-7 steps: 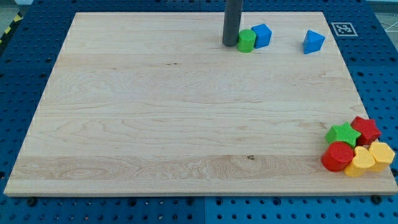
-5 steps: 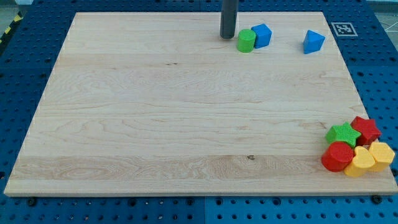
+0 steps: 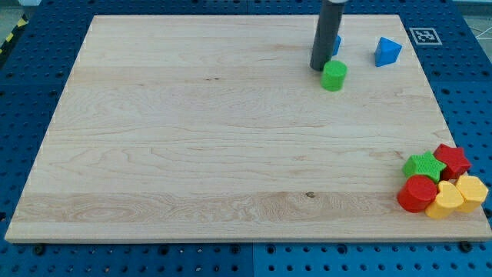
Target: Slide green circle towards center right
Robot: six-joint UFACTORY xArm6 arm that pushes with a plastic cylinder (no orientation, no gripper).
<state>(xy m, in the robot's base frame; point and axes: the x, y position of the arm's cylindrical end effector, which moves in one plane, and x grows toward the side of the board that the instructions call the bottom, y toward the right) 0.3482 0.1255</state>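
Observation:
The green circle (image 3: 334, 75) lies on the wooden board (image 3: 192, 138) near the view's top, right of the middle. My tip (image 3: 318, 68) is right at its upper left edge, touching or nearly touching it. The dark rod rises from there to the view's top and hides most of a blue block (image 3: 336, 45) behind it.
A blue triangular block (image 3: 387, 51) lies near the view's top right. At the view's bottom right, by the board's edge, sits a cluster: a green star (image 3: 424, 166), a red star (image 3: 452, 161), a red circle (image 3: 417, 193) and two yellow blocks (image 3: 458, 195).
My tip has gone round to the green circle's upper side and pushed it down and to the right, away from the blue block it was touching.

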